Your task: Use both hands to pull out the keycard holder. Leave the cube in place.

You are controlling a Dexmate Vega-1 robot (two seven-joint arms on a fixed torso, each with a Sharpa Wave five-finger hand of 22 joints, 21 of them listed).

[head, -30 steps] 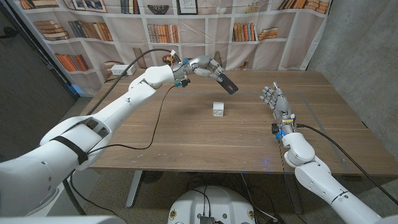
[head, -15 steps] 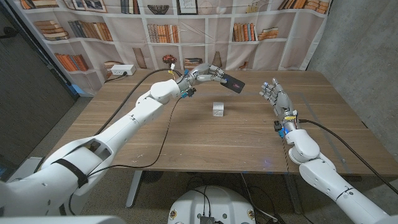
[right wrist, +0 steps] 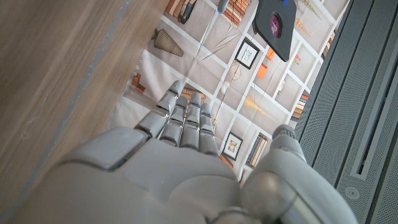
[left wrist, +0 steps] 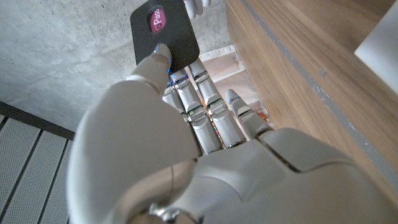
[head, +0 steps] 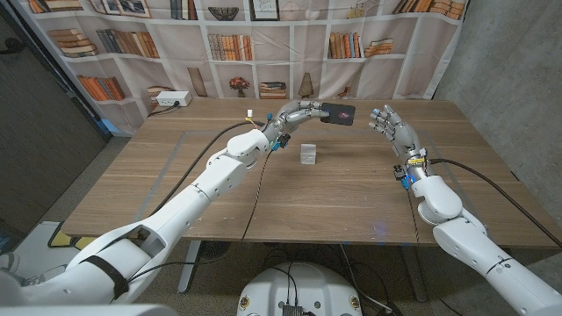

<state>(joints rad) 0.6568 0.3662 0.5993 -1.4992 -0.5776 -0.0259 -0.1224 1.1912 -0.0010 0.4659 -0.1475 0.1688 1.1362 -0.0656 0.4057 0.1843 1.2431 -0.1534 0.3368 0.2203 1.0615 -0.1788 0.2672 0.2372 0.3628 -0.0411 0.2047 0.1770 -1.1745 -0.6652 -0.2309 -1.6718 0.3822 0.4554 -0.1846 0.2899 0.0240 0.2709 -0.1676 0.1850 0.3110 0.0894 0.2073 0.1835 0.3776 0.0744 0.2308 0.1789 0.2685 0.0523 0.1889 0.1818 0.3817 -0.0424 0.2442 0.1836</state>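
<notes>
L hand point(head: 303, 111): raised above the far part of the table point(head: 176, 175), arm stretched fwd across it. Fingers clamped on the holder point(head: 338, 112), a dark flat card w/ a pink-red oval mark. In the L wrist view the thumb presses one face of the holder point(left wrist: 163, 28), the other fingers point(left wrist: 205, 106) lie behind it; the mark faces the camera.

Holder: in the air, clear of the table, roughly level, its free end pointing toward the R hand point(head: 388, 125). It sits between the two hands, nearer the far edge than the cube point(head: 308, 154).

R hand: also raised off the table, near the holder's free end but apart from it. Fingers spread and lightly curled, nothing in them, palm turned toward the holder. R wrist view: back of the hand point(right wrist: 180, 155), fingers extended side by side, thumb off to one side; the holder point(right wrist: 277, 25) shows beyond the fingertips w/ a gap, no contact.

Cube: small, white, on the table near its middle, below and just short of the L hand. No hand touches it.

Background: bookshelf-print backdrop point(head: 219, 44) behind the table, grey wall point(head: 509, 61) on the robot's R side. Black cable point(head: 206, 189) trails from the L arm across the table; a second cable point(head: 492, 171) runs from the R wrist over the table.
</notes>
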